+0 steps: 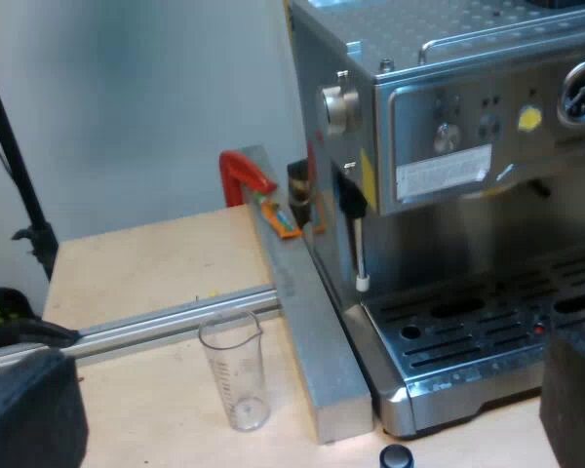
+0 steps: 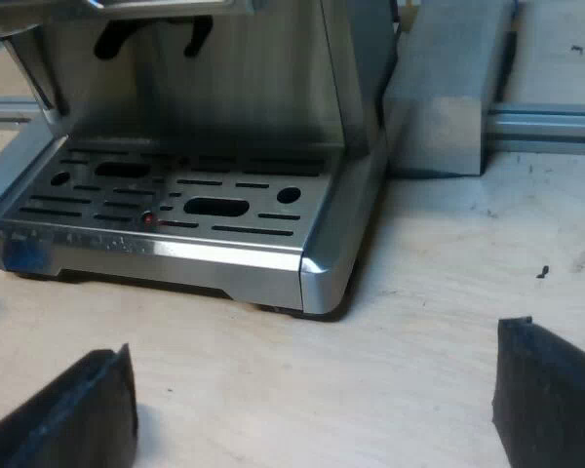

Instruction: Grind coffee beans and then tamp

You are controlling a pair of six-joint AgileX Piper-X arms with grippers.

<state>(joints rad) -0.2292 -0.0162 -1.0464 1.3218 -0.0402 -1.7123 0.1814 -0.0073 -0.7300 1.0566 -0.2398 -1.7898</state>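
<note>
Steel espresso machine [image 1: 468, 146] is standing beyond both grippers. I am holding left gripper [image 1: 307, 390] and right gripper [image 2: 312, 390] wide and empty, probably readying an approach, while the black-knobbed tamper [image 1: 395, 456] is sitting between the left fingers.
</note>
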